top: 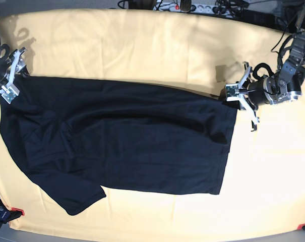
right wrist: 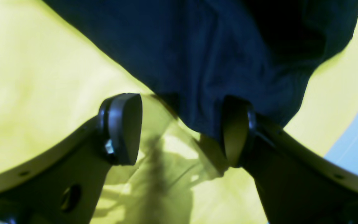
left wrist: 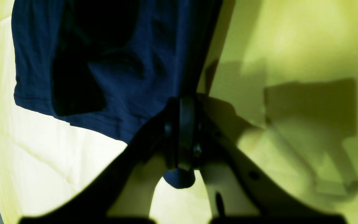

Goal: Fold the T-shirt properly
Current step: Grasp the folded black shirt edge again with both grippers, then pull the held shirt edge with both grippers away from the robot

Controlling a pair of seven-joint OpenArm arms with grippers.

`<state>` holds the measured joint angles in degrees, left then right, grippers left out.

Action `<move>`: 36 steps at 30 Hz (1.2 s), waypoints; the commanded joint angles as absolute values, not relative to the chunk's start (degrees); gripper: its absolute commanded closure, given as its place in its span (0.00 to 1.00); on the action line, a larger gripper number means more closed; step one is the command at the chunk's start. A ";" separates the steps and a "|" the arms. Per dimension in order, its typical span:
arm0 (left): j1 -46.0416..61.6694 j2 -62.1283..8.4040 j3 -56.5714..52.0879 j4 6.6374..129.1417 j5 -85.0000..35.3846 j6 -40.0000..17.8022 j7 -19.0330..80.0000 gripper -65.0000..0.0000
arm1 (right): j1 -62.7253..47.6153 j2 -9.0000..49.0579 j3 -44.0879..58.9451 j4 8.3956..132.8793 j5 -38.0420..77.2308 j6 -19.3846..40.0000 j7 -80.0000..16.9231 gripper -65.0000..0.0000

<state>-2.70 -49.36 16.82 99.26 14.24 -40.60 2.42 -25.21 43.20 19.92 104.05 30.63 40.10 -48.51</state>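
The black T-shirt [top: 122,146] lies spread flat across the pale yellow cloth, with one sleeve reaching toward the front left. At the shirt's upper right corner my left gripper [top: 234,98] is shut on the T-shirt. The left wrist view shows the T-shirt [left wrist: 129,77] pinched in the left gripper [left wrist: 183,124], with a tuck of fabric poking out behind the closed fingers. At the shirt's far left corner my right gripper [top: 11,80] stands open. In the right wrist view the T-shirt [right wrist: 197,56] has its edge hanging between the right gripper's [right wrist: 179,130] spread fingers, close against the right-hand one.
A pale yellow cloth [top: 142,45] covers the whole table. Cables and a power strip [top: 192,6] run along the back edge. Red markers [top: 16,210] sit at the front corners. The table's rim shows at the right of the right wrist view.
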 commanded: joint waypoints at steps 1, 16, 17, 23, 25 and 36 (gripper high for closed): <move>-3.68 -50.48 16.19 99.90 13.02 -40.00 1.52 1.00 | -24.88 44.69 20.58 103.63 30.98 40.00 -46.50 0.35; -3.84 -50.48 16.19 99.90 12.60 -40.00 1.50 1.00 | -24.75 44.62 19.94 96.95 23.90 40.00 -37.30 0.61; -3.84 -50.48 16.19 99.90 12.60 -40.00 1.52 1.00 | -24.73 44.62 19.44 96.95 23.92 40.00 -37.01 0.60; -3.84 -50.48 16.19 99.90 12.60 -40.00 1.50 1.00 | -24.73 44.60 15.33 96.86 20.62 39.88 -35.53 0.42; -3.84 -50.50 16.19 99.90 12.60 -40.00 1.50 1.00 | -24.71 44.62 14.13 96.07 16.64 37.39 -32.53 0.45; -3.84 -50.50 16.19 99.90 12.62 -40.00 1.52 1.00 | -17.72 44.53 12.84 92.88 16.29 35.16 -39.33 0.78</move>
